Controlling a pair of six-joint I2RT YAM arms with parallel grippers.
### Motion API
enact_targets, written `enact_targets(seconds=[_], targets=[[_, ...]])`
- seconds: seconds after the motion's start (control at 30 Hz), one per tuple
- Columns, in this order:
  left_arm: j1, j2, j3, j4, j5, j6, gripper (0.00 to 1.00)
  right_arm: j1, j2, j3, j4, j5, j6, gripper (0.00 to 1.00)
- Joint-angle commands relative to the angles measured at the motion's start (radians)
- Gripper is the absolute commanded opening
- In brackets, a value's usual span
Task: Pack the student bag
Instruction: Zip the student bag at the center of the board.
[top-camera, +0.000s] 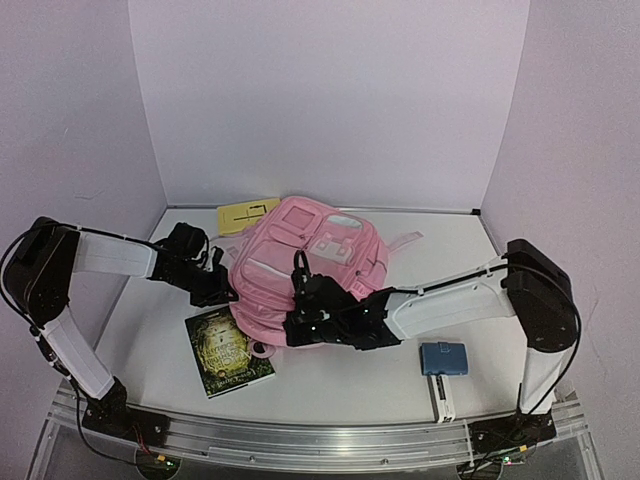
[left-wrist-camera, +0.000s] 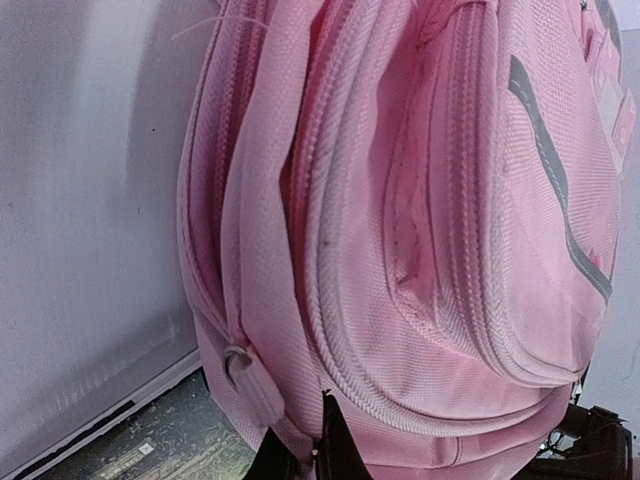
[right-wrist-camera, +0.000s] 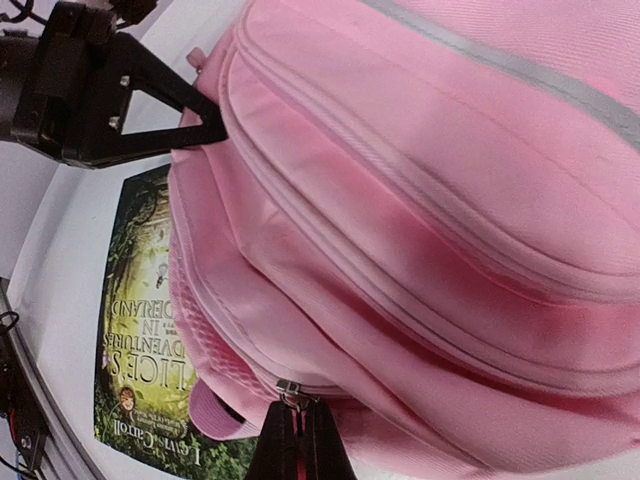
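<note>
Student bag (top-camera: 305, 262) has left tool (left-wrist-camera: 320, 430) gripping its side, right tool (right-wrist-camera: 297, 410) its zipper (right-wrist-camera: 286, 387).

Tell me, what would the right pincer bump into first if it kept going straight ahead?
The bag. The right pincer sits shut at its zip pull, apparently pinching it, with pink fabric directly ahead.

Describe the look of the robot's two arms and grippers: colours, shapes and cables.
Both the left arm and the right arm have white, boxy link covers between bulky black joints. Thin black cables loop outside each arm near its elbow housing. The left gripper and the right gripper are black, with flat fingers tapering to narrow tips. No markings are readable.
</note>
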Motion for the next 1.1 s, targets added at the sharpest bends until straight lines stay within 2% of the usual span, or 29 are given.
enact_targets(seconds=[0.0, 0.57, 0.73, 1.07], targets=[[0.027, -0.032, 0.020, -0.006, -0.078, 0.017, 0.00, -0.007, -0.108, -0.056, -0.134, 0.069, 0.057, 0.00], [0.127, -0.042, 0.107, -0.059, -0.105, 0.095, 0.00, -0.157, -0.179, -0.287, -0.139, 0.099, 0.084, 0.00], [0.128, -0.031, 0.120, -0.045, -0.101, 0.116, 0.00, -0.233, -0.158, -0.331, -0.035, 0.096, 0.026, 0.00], [0.128, -0.099, 0.043, -0.020, -0.105, 0.200, 0.00, -0.393, -0.165, -0.346, 0.040, 0.123, -0.112, 0.00]])
